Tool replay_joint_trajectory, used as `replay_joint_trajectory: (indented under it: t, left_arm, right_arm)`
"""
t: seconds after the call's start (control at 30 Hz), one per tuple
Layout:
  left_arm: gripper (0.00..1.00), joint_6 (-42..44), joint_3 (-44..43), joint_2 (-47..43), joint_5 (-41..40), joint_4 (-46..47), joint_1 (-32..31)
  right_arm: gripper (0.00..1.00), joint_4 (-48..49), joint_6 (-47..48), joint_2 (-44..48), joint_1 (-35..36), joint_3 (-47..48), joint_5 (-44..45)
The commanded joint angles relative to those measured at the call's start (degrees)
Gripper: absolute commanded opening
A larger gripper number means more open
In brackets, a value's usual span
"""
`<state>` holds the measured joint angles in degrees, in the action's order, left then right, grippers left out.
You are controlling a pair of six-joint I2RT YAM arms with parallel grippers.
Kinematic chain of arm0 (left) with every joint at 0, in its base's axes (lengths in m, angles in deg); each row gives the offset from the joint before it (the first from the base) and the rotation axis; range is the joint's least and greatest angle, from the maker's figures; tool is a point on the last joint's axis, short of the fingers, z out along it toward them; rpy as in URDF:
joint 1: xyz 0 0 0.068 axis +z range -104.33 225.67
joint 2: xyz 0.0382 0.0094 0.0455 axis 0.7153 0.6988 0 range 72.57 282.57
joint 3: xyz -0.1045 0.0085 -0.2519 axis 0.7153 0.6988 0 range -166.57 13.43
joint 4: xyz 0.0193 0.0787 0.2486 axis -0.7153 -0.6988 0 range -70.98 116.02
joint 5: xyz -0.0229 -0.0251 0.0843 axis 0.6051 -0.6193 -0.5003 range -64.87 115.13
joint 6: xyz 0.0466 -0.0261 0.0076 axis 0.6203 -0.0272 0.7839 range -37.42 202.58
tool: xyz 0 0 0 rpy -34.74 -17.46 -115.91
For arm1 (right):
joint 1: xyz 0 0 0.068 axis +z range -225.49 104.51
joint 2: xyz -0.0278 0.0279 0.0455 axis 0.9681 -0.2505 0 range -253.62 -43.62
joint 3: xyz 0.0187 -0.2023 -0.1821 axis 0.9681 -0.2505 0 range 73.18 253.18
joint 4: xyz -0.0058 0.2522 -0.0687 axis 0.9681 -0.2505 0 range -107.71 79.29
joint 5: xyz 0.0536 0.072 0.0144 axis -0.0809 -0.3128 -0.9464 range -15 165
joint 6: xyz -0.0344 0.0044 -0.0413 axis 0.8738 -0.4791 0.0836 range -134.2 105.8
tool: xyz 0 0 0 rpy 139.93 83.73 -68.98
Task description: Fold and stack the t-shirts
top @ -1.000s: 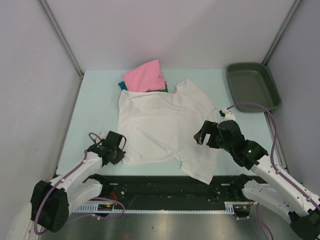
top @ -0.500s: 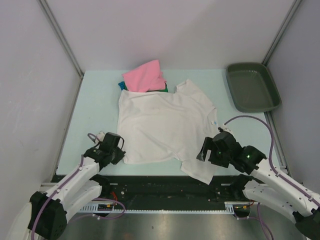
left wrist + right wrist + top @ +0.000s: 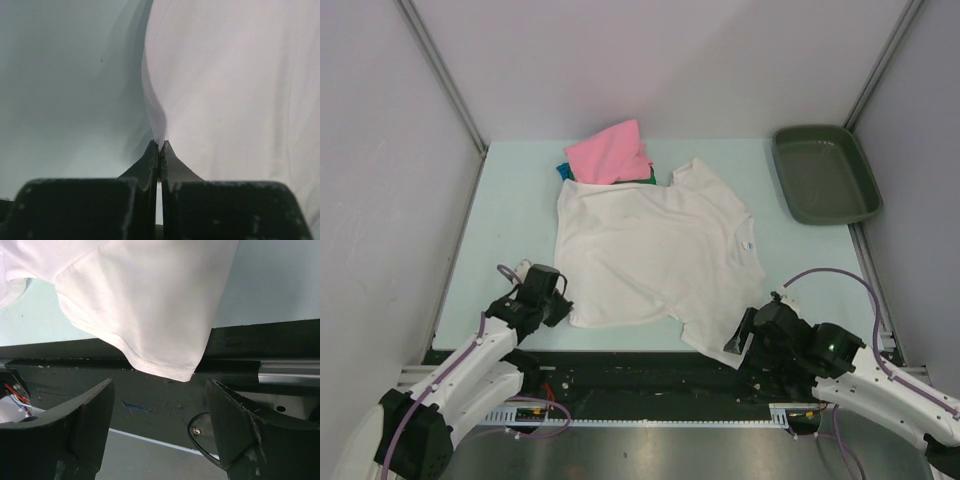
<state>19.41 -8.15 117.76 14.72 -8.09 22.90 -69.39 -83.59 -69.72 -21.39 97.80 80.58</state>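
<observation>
The right claw [image 3: 742,346] has come a long way in one second. It was over the right sleeve of the white t-shirt [image 3: 650,250], and it now sits low at the near edge of the table [image 3: 510,220], behind that sleeve's hanging corner. In the right wrist view its fingers [image 3: 90,410] stand wide apart with nothing between them. The sleeve hem [image 3: 165,371] droops over the black rail [image 3: 260,342] just ahead of the gap and touches neither finger.

The left claw [image 3: 556,300] has hardly shifted. Its tips [image 3: 158,146] are pressed together on a fold of the shirt's near-left edge, which rises into a small ridge straight ahead of them. Bare table lies to its left and white cloth to its right.

The shirt lies spread flat as before, stretching ahead of both claws. Far beyond them, past the shirt's far edge, the pink t-shirt [image 3: 610,152] rests on the green [image 3: 646,177] and teal-blue [image 3: 563,169] ones, unmoved. The tray [image 3: 825,180] sits well ahead of the right claw and to its right.
</observation>
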Motion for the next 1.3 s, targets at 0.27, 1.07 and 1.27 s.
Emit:
replay_joint_trajectory:
  t: [0.27, 1.07, 1.27]
  left_arm:
    - [0.00, 2.5, -1.1, 2.2, 0.9, 2.9, -0.3]
    - [0.00, 3.0, 0.0, 0.4, 0.1, 1.2, 0.3]
    - [0.00, 3.1, 0.1, -0.5, -0.1, 0.4, 0.6]
  right_arm:
    - [0.68, 1.9, -10.9, 1.6, 4.1, -5.1, 2.8]
    - [0.24, 8.3, -15.7, -1.5, 9.3, -10.1, 6.9]
    - [0.08, 9.4, -16.0, -3.2, 10.3, -9.9, 7.9]
